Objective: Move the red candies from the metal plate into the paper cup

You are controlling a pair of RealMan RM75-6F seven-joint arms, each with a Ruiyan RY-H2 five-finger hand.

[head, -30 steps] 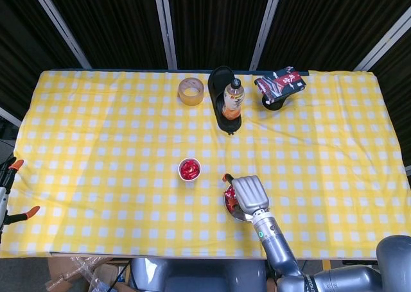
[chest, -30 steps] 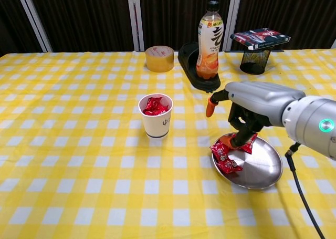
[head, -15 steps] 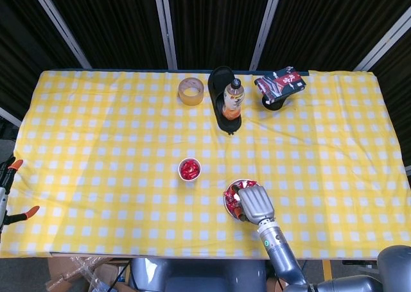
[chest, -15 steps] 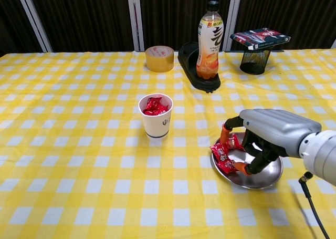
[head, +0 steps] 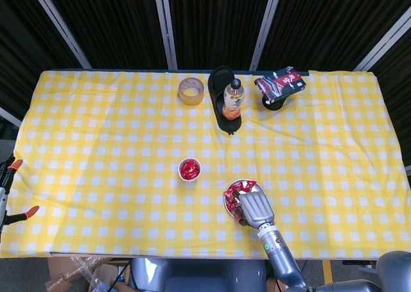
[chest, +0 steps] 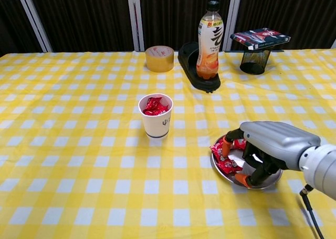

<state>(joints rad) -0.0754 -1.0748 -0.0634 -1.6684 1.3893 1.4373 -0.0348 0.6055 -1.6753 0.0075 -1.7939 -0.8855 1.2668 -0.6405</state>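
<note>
The metal plate point(chest: 260, 186) lies right of center near the front edge, with red candies point(chest: 224, 160) heaped on its left side. My right hand point(chest: 269, 144) is low over the plate, covering most of it. Its fingers point(chest: 242, 179) curl down onto the metal and its thumb touches the candies. I see no candy plainly gripped. The white paper cup point(chest: 155, 118) stands to the plate's left with red candies point(chest: 153, 105) inside. From the head view, the hand point(head: 255, 207) hides the plate's point(head: 227, 202) right half, and the cup point(head: 189, 169) sits up-left. My left hand is open at the table's left edge.
At the back stand a drink bottle point(chest: 210, 39) on a black tray point(chest: 191, 65), a tape roll point(chest: 159, 58) and a mesh cup with a packet on top point(chest: 258, 50). My left hand's orange-tipped fingers are at the table's left edge.
My right hand came down and toward the front, from above the plate's far side onto the plate. Its fingers now curl in beside the candies.
</note>
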